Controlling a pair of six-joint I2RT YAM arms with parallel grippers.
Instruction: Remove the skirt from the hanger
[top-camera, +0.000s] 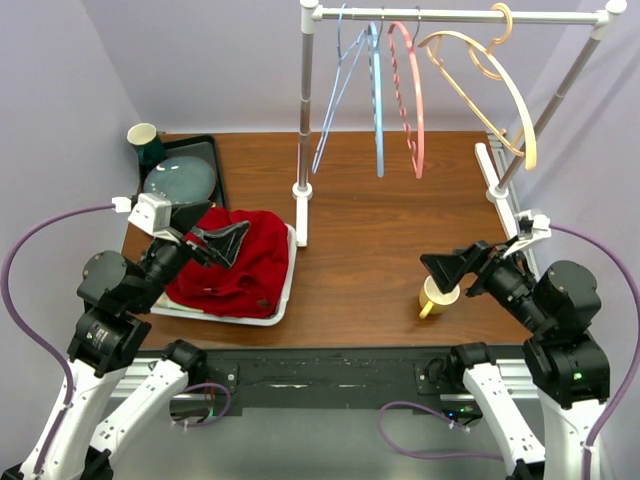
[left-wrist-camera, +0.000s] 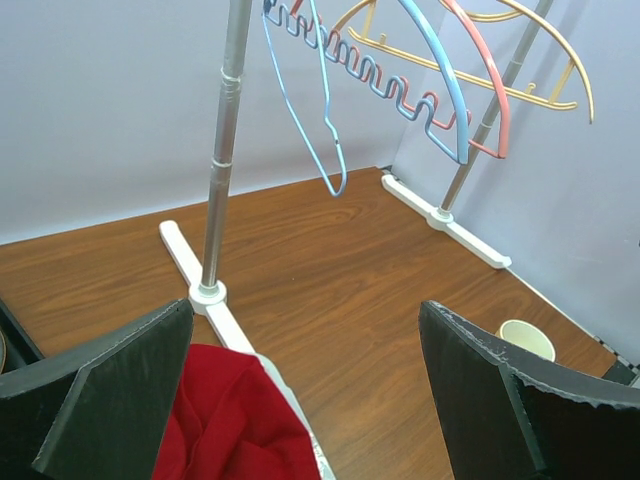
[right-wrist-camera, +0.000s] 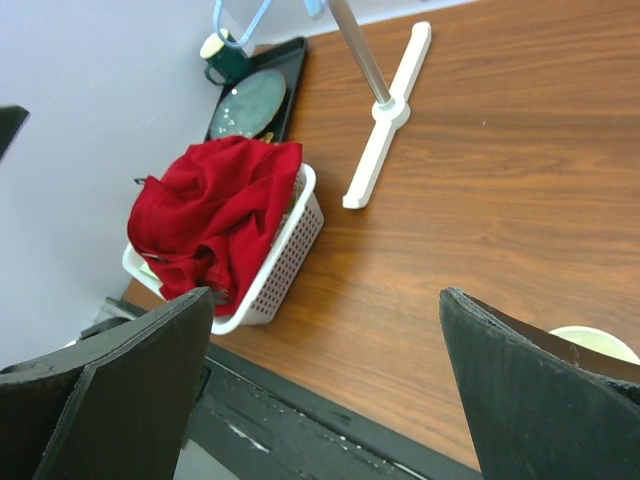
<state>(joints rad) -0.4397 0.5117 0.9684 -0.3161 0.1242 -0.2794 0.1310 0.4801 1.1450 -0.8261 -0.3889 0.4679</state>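
Note:
The red skirt (top-camera: 232, 262) lies crumpled in a white basket (top-camera: 284, 292) at the front left of the table; it also shows in the right wrist view (right-wrist-camera: 212, 214) and the left wrist view (left-wrist-camera: 225, 420). Several bare hangers hang on the rail: a blue wire one (top-camera: 345, 90), a blue one (top-camera: 378, 110), a pink one (top-camera: 410, 100) and a yellow one (top-camera: 495, 90). My left gripper (top-camera: 222, 243) is open and empty well above the skirt. My right gripper (top-camera: 455, 268) is open and empty at the front right.
The garment rack's posts (top-camera: 305, 100) stand on white feet (top-camera: 300, 215) mid-table and at the right (top-camera: 497, 180). A black tray (top-camera: 210, 155) with a plate and a green cup (top-camera: 146, 142) sits back left. A yellow mug (top-camera: 436, 298) stands under my right gripper.

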